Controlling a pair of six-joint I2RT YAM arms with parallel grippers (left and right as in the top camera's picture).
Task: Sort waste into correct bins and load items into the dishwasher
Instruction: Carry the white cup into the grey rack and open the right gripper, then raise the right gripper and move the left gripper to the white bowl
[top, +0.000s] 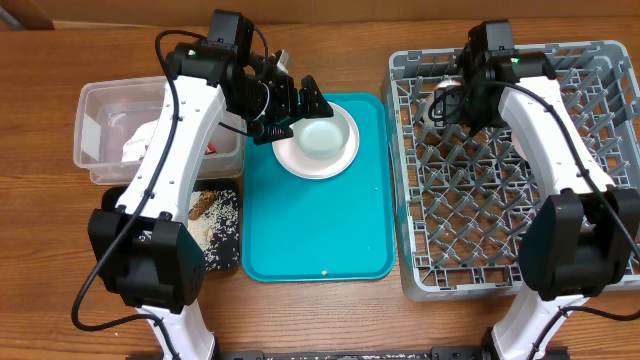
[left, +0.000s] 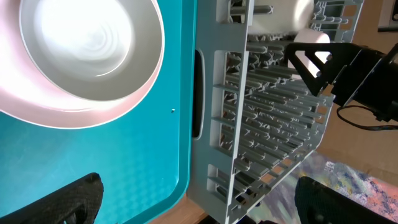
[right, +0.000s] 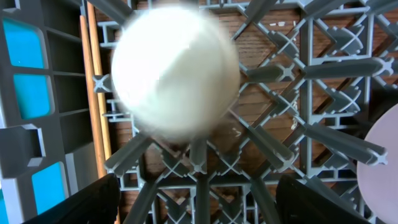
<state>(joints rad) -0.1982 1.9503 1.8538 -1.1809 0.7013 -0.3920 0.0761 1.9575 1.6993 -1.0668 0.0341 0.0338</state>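
A pale bowl (top: 325, 138) sits on a white plate (top: 290, 158) at the back of the teal tray (top: 315, 235). My left gripper (top: 292, 115) is open and empty, hovering at the plate's back left edge. In the left wrist view the bowl (left: 87, 43) lies above my open fingers (left: 199, 194). My right gripper (top: 447, 100) is open over the back left corner of the grey dish rack (top: 520, 200). A white round cup (right: 174, 68) rests in the rack just ahead of the right fingers (right: 199, 193), apart from them and blurred.
A clear plastic bin (top: 100, 120) with paper waste stands at the left. A black bin (top: 222, 230) with food scraps is in front of it. A small crumb (top: 322, 271) lies on the tray's front. A pale round edge (right: 382, 165) shows at the right of the right wrist view.
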